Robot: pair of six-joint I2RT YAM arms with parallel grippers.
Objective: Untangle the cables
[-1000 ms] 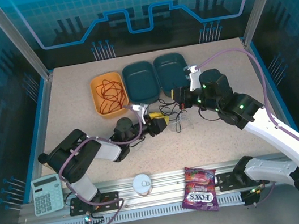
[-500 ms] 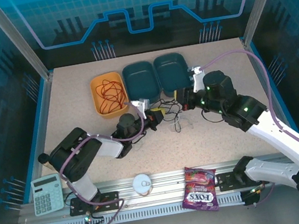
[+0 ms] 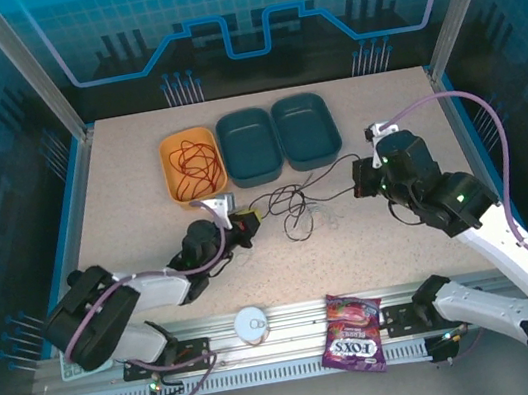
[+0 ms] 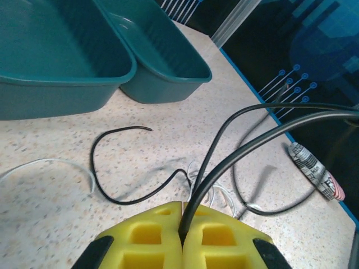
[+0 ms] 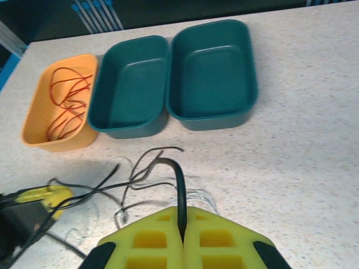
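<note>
- Setting: a speckled beige table inside a blue-panelled enclosure with a metal frame. Both arm bases sit on a rail along the near edge.
- Far side, left of centre: an orange tray holds a coiled red cable. Two teal trays stand side by side just to its right, and both look empty.
- Task items: the black cables and a thin white cable lie in a loose snarl near the table centre, just in front of the teal trays and between the two grippers.
- Left gripper: fingers clenched, with a black strand pinched between its yellow pads.
- Right gripper: likewise clenched on a black strand, which rises from the seam of its pads in the right wrist view.
- It is not clear whether both grippers grasp the same strand, as the crossings are too fine to trace.
- Progress, as judged: the red cable is sorted. The black and white ones cross each other and are not yet parted, so most of the work is left.
- Clearance: there is open table toward the left and right edges for drawing strands apart.
- The trays close off the far side of the snarl.
- A round tin and a sweets bag lie on the rail at the near edge.
</note>
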